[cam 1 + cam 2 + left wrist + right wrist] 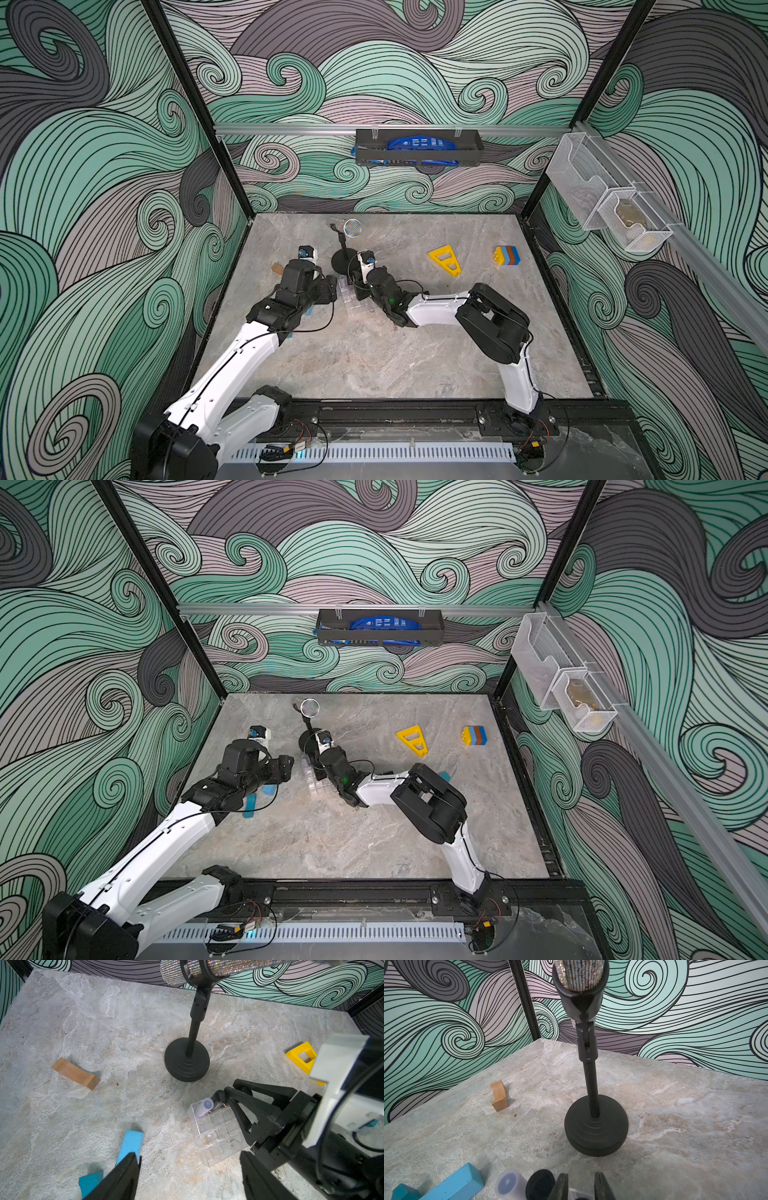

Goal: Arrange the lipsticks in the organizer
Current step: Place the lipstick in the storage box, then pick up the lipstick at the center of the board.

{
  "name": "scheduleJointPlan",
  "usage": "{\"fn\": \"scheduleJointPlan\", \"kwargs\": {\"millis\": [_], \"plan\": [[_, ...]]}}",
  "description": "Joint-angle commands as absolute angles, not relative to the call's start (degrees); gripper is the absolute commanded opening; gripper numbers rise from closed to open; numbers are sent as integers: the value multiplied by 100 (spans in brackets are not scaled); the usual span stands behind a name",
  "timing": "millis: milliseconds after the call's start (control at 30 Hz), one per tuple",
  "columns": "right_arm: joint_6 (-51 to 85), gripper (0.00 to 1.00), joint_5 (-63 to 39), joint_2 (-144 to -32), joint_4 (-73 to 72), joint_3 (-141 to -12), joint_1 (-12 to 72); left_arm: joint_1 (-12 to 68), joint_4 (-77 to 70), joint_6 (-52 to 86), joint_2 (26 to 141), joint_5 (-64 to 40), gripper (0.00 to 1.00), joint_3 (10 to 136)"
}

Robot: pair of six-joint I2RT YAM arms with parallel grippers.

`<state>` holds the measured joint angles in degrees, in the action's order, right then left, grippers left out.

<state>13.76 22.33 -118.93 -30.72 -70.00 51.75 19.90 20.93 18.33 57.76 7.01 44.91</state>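
Right wrist view: my right gripper point(581, 1180) has its jaws narrowly apart with an edge of the clear organizer showing between them. A black lipstick point(540, 1186) sits just beside one finger and the lavender lipstick point(508, 1186) next to that. My left gripper point(191, 1180) hangs wide and empty just beside the clear organizer point(218, 1136), where the lavender lipstick leans in a corner cell. Farther off stand the microphone stand point(596, 1134) and the wooden block point(499, 1095).
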Motion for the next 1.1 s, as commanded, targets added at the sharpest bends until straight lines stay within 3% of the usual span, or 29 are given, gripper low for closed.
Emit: {"fn": "scheduleJointPlan", "kwargs": {"millis": [0,367,567,700,1067], "plan": [[1461,34,2345,-11803,-2797,-7172,5194,1942,2025,1881,5739,646,78,4448],[2262,40,2166,-10306,-2317,-6572,4964,2057,2031,1599,5590,207,72,4648],[3176,40,1893,-8854,-1714,-5231,4517,3152,1736,1026,5913,557,72,4756],[3952,40,1038,-7855,-1267,-4324,3839,4000,1183,652,6586,638,72,4820],[4096,40,-358,-6573,-526,-3425,2337,4764,772,196,9329,-193,71,6253]]}}
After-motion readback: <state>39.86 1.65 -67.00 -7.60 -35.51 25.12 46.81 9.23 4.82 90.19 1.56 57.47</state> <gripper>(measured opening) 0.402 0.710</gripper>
